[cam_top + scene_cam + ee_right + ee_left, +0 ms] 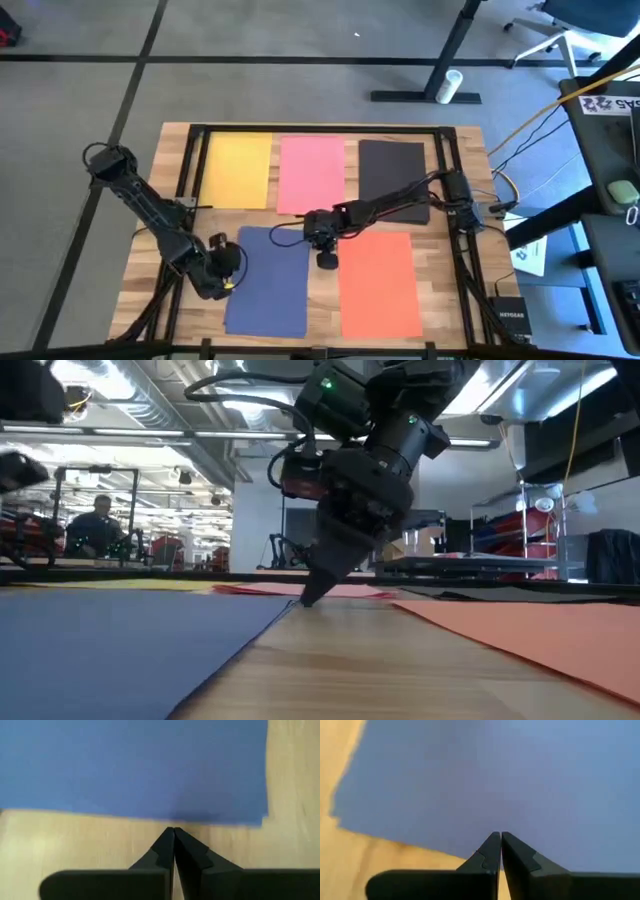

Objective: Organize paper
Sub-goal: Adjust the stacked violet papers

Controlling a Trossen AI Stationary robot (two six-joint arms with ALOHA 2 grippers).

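Low view puts the right tool (305,600), fingers pressed together, tip-down on the bench (400,670) at the navy blue sheet's (268,282) long edge. The left tool (222,277), also closed, sits at that sheet's opposite edge. Thin, light, floppy and slippery, the sheet probably wants sliding or pinching at an edge. Orange sheet (378,283) lies beside; yellow (238,170), pink (312,172), black (392,168) line the far row.

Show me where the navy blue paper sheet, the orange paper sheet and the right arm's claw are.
Navy blue paper sheet (268,285): high view, middle of the sheet.
Orange paper sheet (378,285): high view, middle of the sheet.
Right arm's claw (326,260): high view, shut fingertips on the bare wood between the two sheets.
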